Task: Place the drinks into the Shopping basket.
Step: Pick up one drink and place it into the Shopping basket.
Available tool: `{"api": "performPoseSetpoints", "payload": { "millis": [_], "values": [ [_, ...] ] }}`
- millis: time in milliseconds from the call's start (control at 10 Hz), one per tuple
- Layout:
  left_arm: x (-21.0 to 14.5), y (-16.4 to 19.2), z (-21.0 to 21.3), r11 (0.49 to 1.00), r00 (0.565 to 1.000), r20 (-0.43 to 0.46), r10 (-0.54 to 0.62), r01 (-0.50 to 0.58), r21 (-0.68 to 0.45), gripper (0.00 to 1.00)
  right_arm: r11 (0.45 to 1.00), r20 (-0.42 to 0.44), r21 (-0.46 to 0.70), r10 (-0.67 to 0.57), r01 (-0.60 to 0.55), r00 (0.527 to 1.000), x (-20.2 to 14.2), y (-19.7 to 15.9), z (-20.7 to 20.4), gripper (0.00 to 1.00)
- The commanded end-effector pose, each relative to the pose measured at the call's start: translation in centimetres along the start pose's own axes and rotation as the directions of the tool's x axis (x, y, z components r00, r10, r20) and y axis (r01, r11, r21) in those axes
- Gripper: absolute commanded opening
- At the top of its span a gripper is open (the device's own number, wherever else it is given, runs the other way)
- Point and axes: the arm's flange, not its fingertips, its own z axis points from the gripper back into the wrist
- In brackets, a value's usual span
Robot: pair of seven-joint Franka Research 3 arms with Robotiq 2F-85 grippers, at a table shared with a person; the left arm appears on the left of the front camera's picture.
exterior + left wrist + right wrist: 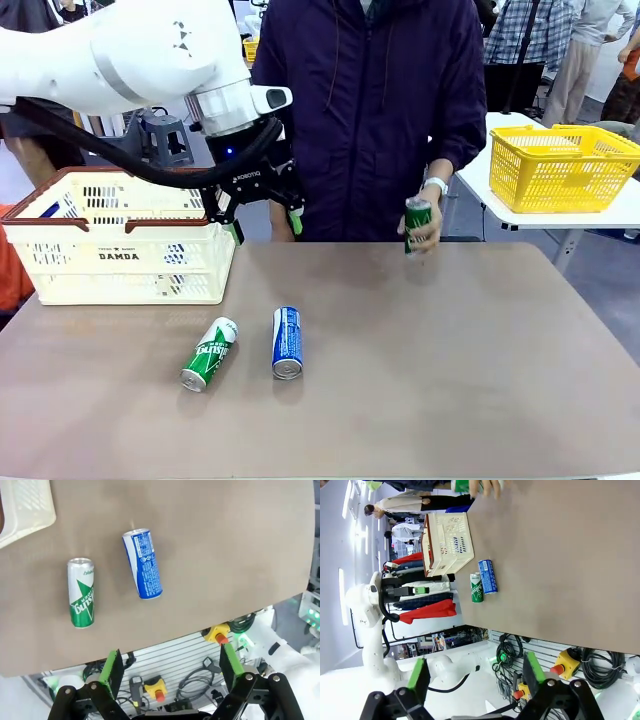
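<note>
Lying on the desk: we see a green can (208,353) and a blue can (287,342) on their sides in the near-left part of the desk (450,350), just beside each other but not touching. Lying flat, they offer their long bodies to a grip from above, though we judge they could roll.
Third can: another green can (417,214) stands upright near the far edge with the person's hand (433,225) wrapped around it. We cannot tell whether it is being set down or lifted.
Shopping basket: the cream DAMDA crate (120,270) sits at the far left of the desk, beyond the two lying cans. Its top is open to take drinks from above, and we cannot make out what it holds.
Left jaws: released and empty, they hang above the desk just beside the basket's right corner. The left wrist view looks down on both lying cans, so we judge this arm is poised for the next pick.
Right jaws: released and empty, held back off the desk's near edge. We judge this leaves room for the other arm.
Progress: three drinks are outside the basket.
</note>
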Motion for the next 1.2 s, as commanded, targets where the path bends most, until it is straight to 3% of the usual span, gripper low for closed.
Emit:
{"api": "performPoseSetpoints", "payload": {
  "millis": [0, 300, 400, 500, 800, 900, 1100],
  "values": [
    [-0.1, -0.4, -0.4, 1.0, 1.0, 0.002, -0.012, 0.012, 0.016, 1.0, 1.0, -0.001, 0.012, -0.004, 0.004, 1.0, 0.0, 0.3, 0.3, 1.0],
    [0.0, -0.5, -6.2, 0.997, 0.998, 0.061, 0.029, -0.033, 0.066, 1.0, 1.0, -0.001, 0.012, -0.004, 0.004, 1.0, 0.0, 0.3, 0.3, 1.0],
    [-0.7, 0.3, -7.2, 0.996, 0.999, 0.03, 0.029, -0.032, 0.079, 1.0, 1.0, -0.001, 0.012, -0.004, 0.004, 1.0, 0.0, 0.3, 0.3, 1.0],
    [-1.4, 1.3, -7.8, 0.999, 0.998, 0.049, 0.028, -0.03, 0.04, 1.0, 1.0, -0.001, 0.012, -0.004, 0.004, 1.0, 0.0, 0.3, 0.3, 1.0],
    [-4.6, 13.1, -3.0, 0.98, 0.999, -0.02, 0.033, -0.036, -0.198, 1.0, 1.0, -0.001, 0.012, -0.004, 0.004, 1.0, 0.0, 0.3, 0.3, 1.0],
    [-5.4, 16.3, -2.8, 0.973, 0.996, -0.051, 0.069, -0.079, -0.218, 1.0, 1.0, -0.001, 0.012, -0.004, 0.004, 1.0, 0.0, 0.3, 0.3, 1.0],
    [-5.4, 17.5, -3.6, 0.974, 0.994, -0.069, 0.086, -0.098, -0.202, 1.0, 1.0, -0.001, 0.012, -0.004, 0.004, 1.0, 0.0, 0.3, 0.3, 1.0]
  ]
}}
